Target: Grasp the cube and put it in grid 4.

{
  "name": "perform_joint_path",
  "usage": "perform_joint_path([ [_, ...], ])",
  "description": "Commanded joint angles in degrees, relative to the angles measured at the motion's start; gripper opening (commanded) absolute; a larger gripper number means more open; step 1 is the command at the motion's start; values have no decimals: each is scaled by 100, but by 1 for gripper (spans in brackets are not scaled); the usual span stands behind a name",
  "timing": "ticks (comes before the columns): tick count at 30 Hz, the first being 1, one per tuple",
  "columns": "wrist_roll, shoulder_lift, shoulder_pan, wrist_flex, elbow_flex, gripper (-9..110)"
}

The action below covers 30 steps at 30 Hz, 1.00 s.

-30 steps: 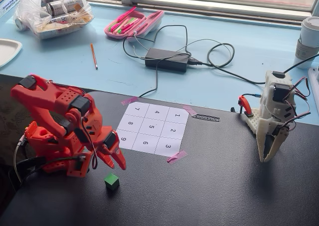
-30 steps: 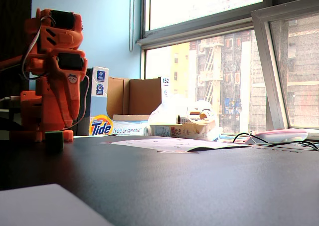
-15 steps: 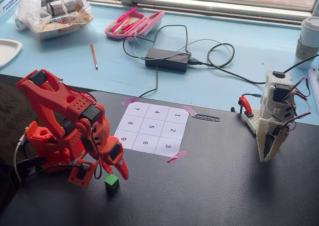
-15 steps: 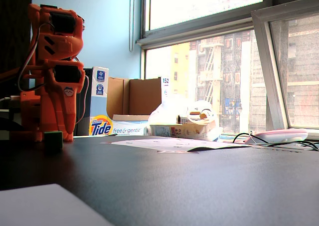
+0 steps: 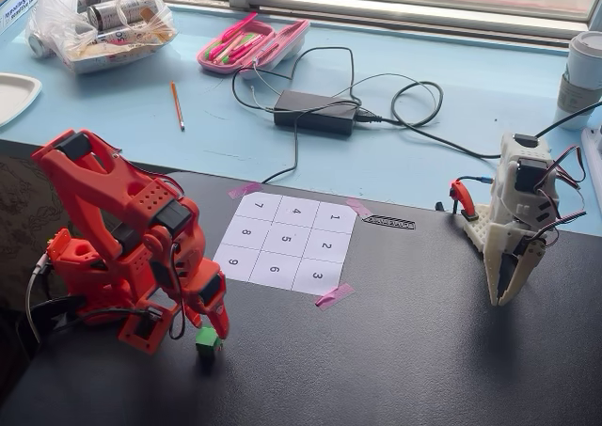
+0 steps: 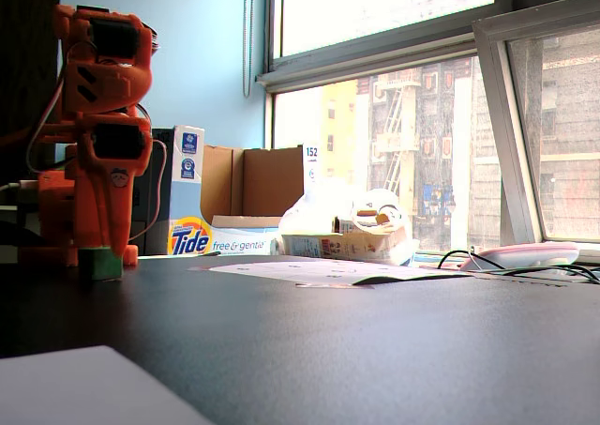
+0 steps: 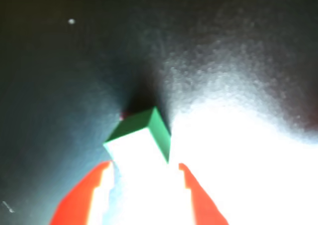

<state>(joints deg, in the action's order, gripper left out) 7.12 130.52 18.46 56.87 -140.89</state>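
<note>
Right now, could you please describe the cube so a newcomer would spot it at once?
On the black table, look left of the numbered paper sheet to the orange arm. The cube sits between its gripper fingers, the only bright green thing on the table.
</note>
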Motion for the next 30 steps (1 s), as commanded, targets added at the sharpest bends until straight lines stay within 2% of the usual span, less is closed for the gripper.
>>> perform_joint_path([
  [1,-79,-26,149,79,281,20],
  [10,-360,-114,492,-79,404,21],
  [11,-422,-141,510,-105,404,14],
  [12,-457,-176,545,-141,404,0],
  [23,-492,-229,501,-264,404,0],
  [30,-255,-431,-88,861,2162,0],
])
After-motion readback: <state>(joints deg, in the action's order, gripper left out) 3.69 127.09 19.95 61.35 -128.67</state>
